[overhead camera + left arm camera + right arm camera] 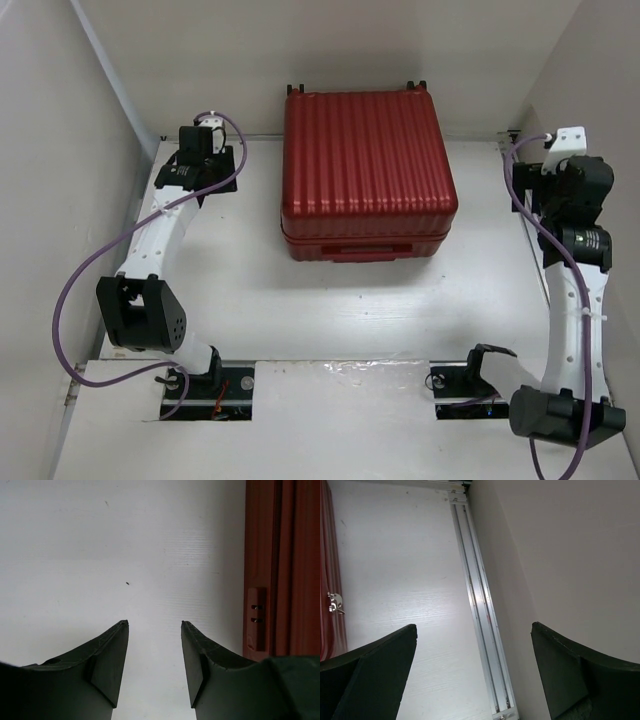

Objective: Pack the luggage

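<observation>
Suitcase: the dark-red ribbed hard-shell suitcase (368, 170) lies flat at upper centre of the top view, on the white worktop (330, 310), near the back wall.
Lid: down, the two shell halves meeting along the front seam; no lining shows.
Left tool (155, 625): at the upper left of the top view, just beside the case's left side but not touching it; jaws partly apart, nothing between them, bare worktop and the case's side beyond.
Side fitting: a small recessed panel (256, 625) on the shell shows at the right edge of the left wrist view.
Right tool (474, 626): at the upper right of the top view, well apart from the case; jaws spread wide and empty, aimed at an aluminium rail (480, 605) along the side wall.
Metal pull: a small silver piece (335, 603) hangs on the case edge at far left of the right wrist view.
Progress: judged near or at the end; the case is closed and no loose items lie out.
Left to do: possibly securing the closure; whether it is fastened cannot be told.
</observation>
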You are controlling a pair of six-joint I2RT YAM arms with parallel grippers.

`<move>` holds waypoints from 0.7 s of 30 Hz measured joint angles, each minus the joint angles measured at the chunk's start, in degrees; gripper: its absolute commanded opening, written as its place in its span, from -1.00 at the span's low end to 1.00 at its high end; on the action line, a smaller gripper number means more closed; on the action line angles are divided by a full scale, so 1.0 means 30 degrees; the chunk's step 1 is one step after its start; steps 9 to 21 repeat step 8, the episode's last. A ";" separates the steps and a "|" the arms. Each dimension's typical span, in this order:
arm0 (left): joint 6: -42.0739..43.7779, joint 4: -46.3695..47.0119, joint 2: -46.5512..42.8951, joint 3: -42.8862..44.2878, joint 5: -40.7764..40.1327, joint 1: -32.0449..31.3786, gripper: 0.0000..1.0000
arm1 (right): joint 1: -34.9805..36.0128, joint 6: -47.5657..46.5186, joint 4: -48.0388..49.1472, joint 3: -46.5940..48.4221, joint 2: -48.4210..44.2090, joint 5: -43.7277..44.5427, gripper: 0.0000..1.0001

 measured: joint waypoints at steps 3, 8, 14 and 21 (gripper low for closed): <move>0.0000 0.0015 0.0000 0.0000 0.0058 -0.0022 -0.14 | 0.0000 -0.0102 -0.0138 0.0000 -0.0481 0.0277 1.00; 0.0000 0.0022 0.0000 0.0000 0.0153 -0.0029 -0.14 | 0.0000 -0.0211 -0.0117 0.0000 -0.1472 0.0634 1.00; 0.0000 0.0022 0.0000 0.0000 0.0153 -0.0029 -0.14 | 0.0000 -0.0211 -0.0117 0.0000 -0.1472 0.0634 1.00; 0.0000 0.0022 0.0000 0.0000 0.0153 -0.0029 -0.14 | 0.0000 -0.0211 -0.0117 0.0000 -0.1472 0.0634 1.00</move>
